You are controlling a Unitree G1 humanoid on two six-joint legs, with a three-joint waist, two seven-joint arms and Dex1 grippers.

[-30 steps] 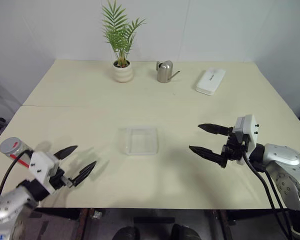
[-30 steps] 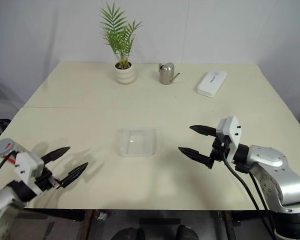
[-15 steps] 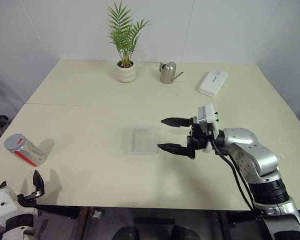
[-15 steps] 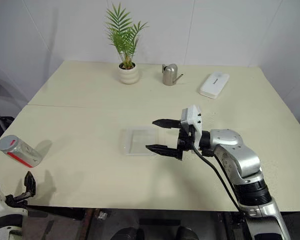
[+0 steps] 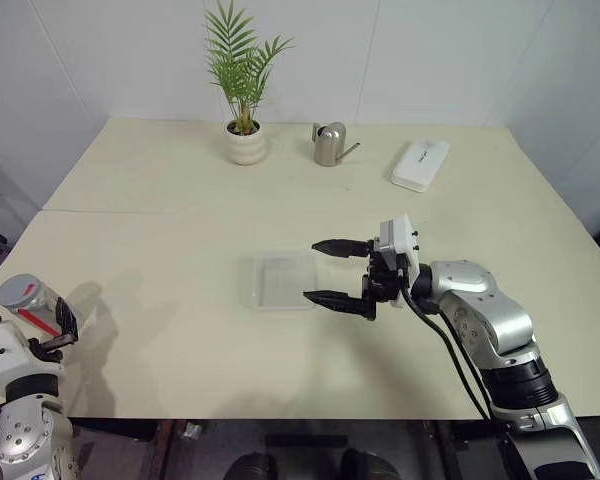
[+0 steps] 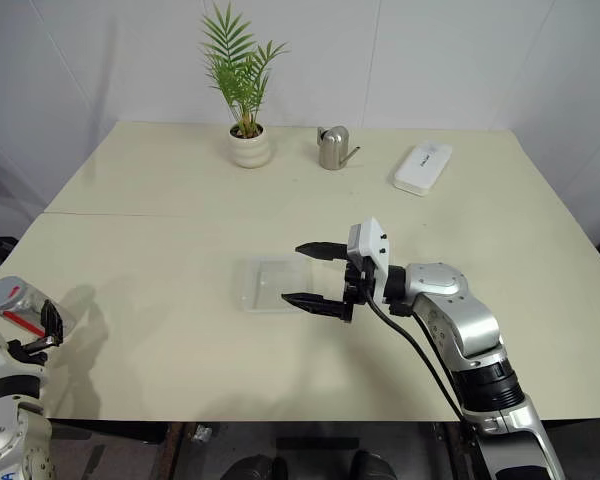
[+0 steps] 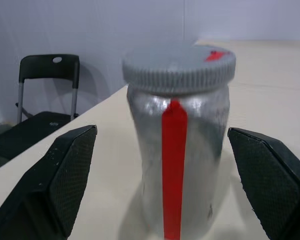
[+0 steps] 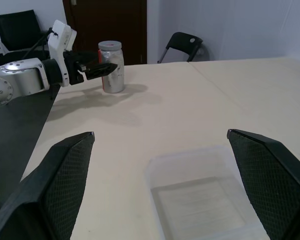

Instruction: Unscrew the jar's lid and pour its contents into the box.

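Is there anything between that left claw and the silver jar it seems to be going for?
Nothing visible. The left gripper faces the jar directly with its jaws open, and only bare table lies between them.

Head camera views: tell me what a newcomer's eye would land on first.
The right gripper, fingers wide open, hovers mid-table at the right edge of the clear box. At the table's near left corner the silver jar, grey lid on, stands just beyond the open left gripper. Along the far edge sit a potted plant, a watering can and a white case.
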